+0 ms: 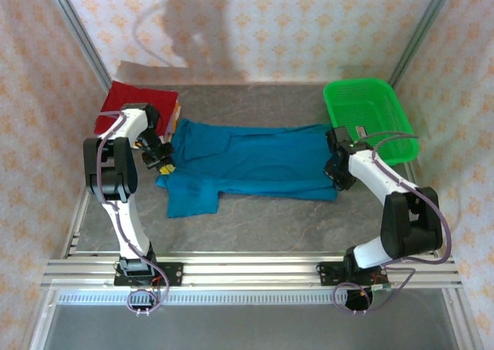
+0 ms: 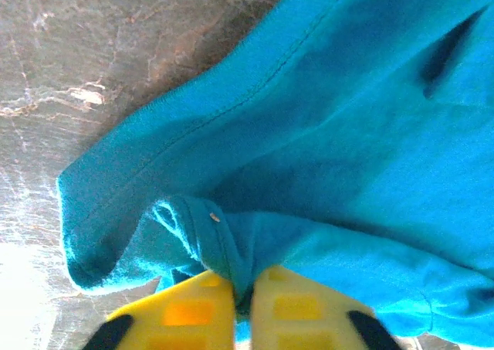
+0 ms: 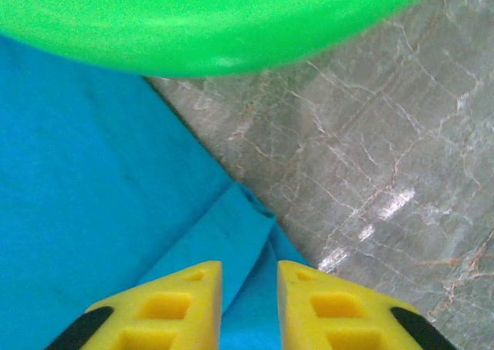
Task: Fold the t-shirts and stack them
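Observation:
A teal-blue t-shirt (image 1: 255, 161) lies spread and partly folded lengthwise across the middle of the table. My left gripper (image 1: 164, 163) is at its left end, near the collar and sleeve. In the left wrist view the yellow fingers (image 2: 193, 311) stand almost together, and my left gripper (image 2: 244, 288) pinches a ridge of the teal cloth (image 2: 347, 134). My right gripper (image 1: 333, 164) is at the shirt's right edge. In the right wrist view my right gripper (image 3: 249, 288) shows a clear gap between its fingers, over a folded corner of the teal shirt (image 3: 93, 195). A folded dark red shirt (image 1: 135, 103) lies at the back left, with an orange edge (image 1: 176, 118) beside it.
A green plastic mesh basket (image 1: 363, 85) stands at the back right, close behind my right gripper; its rim (image 3: 193, 25) spans the top of the right wrist view. Bare grey marbled table (image 1: 270, 219) runs in front of the shirt. Patterned walls close in the back and sides.

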